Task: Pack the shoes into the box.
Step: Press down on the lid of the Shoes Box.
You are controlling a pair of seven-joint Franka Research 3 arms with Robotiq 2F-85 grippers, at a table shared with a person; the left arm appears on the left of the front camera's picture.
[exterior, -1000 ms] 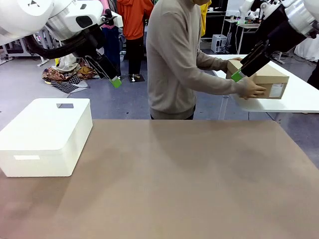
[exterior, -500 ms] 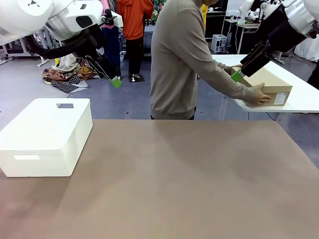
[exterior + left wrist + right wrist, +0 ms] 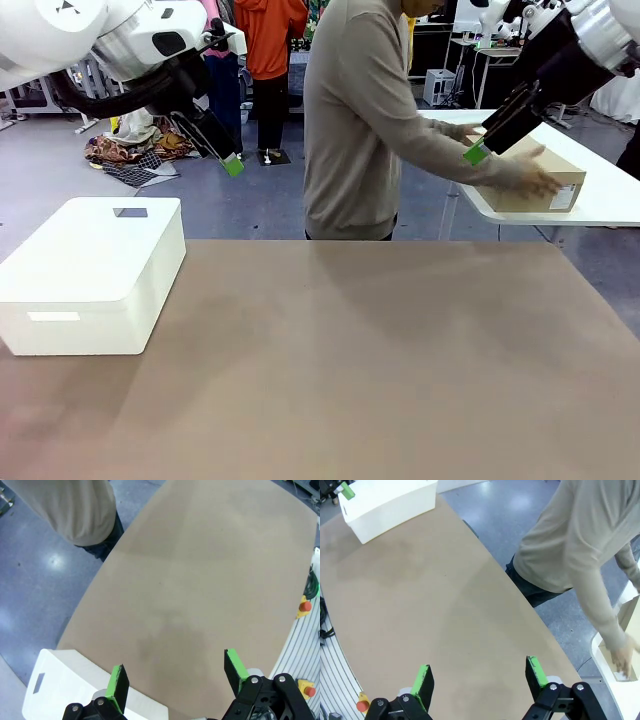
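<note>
Box (image 3: 535, 180) lengthwise on white side table (image 3: 610, 195) — left hand (image 3: 174, 677), right hand (image 3: 479, 676) both spread.

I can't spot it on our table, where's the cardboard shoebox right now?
In the front view the cardboard shoebox sits on the white side table at far right, behind the brown table, under the person's hands.

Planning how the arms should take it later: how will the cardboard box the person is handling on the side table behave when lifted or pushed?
The box looks like plain cardboard with flat, square faces, so it is probably fairly stiff and unlikely to roll or tip. The person handles it with both hands, but it may still be light for its size. Its matte surface should not be slippery.
</note>
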